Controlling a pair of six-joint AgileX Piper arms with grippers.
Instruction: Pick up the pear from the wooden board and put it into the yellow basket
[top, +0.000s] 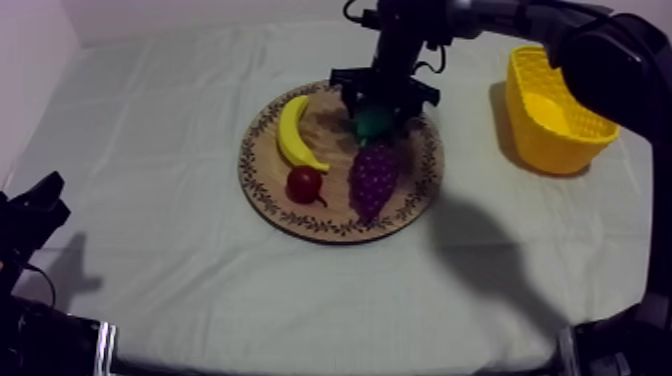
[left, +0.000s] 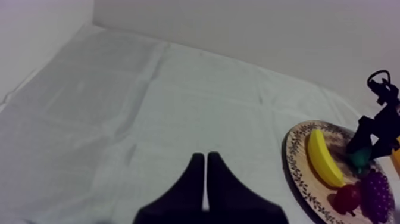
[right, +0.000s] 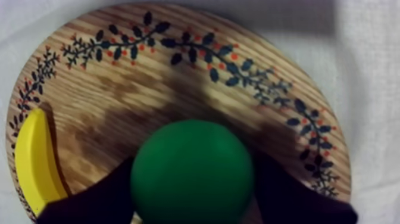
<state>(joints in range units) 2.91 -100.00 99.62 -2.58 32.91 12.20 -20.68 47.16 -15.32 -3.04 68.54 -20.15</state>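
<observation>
The green pear (top: 373, 122) stands on the round wooden board (top: 262, 190), at its far side. My right gripper (top: 378, 108) reaches down from the upper right and is shut on the pear. Seen from the right wrist, the pear (right: 191, 173) sits on the board (right: 149, 77) with a black finger (right: 107, 193) pressed against each side. The yellow basket (top: 555, 110) stands at the right of the table, apart from the board. My left gripper (top: 45, 195) rests low at the left, its fingers together as a narrow wedge (left: 205, 156).
On the board also lie a banana (top: 293, 132), a small red fruit (top: 304, 184) and a bunch of purple grapes (top: 373, 178) just in front of the pear. Open cloth lies between the board and the basket.
</observation>
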